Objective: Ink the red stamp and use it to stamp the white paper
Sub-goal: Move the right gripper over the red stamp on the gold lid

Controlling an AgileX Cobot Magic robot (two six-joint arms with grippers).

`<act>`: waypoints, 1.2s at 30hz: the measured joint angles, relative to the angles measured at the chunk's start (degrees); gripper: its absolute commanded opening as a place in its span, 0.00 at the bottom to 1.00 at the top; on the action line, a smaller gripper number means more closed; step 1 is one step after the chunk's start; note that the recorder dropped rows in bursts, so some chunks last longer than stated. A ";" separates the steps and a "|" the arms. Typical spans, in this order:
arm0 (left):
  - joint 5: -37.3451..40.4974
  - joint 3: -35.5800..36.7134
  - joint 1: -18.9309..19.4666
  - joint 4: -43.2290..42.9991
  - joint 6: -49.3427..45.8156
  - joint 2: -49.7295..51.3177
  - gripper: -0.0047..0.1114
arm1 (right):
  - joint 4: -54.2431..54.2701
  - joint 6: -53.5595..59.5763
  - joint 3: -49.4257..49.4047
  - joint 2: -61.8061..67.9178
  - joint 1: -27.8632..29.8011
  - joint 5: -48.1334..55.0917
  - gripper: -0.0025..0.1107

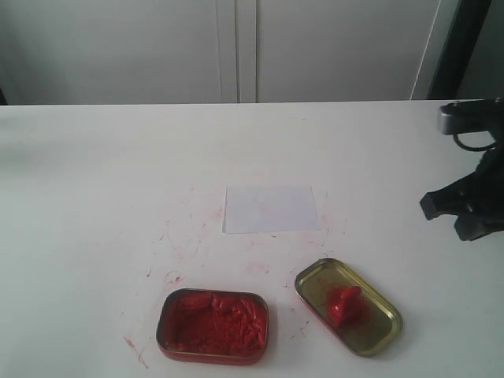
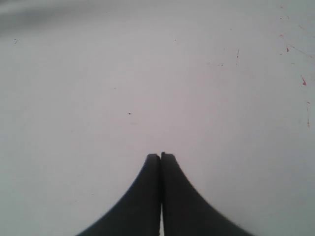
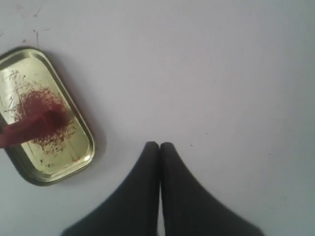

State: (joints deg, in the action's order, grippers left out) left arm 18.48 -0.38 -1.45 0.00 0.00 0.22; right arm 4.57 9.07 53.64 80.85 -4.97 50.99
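Jaws of the left gripper [image 2: 160, 156] meet on nothing; the exterior view misses that arm. A red paste tin [image 1: 213, 325] sits at 7 o'clock, the white paper [image 1: 272, 209] at centre, a gold lid [image 1: 382, 324] at 5 o'clock. On the lid lies the red stamp [image 1: 343, 303], a blurred lump with its long axis roughly 1-to-7 and its handle end unclear. The right gripper [image 3: 159, 145], frame-cut at 3 o'clock, is closed and empty.

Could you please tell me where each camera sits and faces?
Exterior: raised before the white table, facing grey cabinets; right gripper at frame edge.
Left wrist: above bare tabletop, looking down past the shut left gripper.
Right wrist: looking down past shut fingers at the gold rounded-rectangular tin lid holding the small red plastic stamp.
Shared: exterior and right wrist show lid and stamp.
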 measured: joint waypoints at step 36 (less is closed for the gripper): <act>0.00 0.00 0.00 0.00 0.00 0.00 0.04 | 6.14 65.71 1.68 6.13 -16.66 2.07 0.02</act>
State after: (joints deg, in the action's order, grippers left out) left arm 18.48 -0.38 -1.45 0.00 0.00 0.22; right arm 10.70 74.77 55.33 86.98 -21.63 53.06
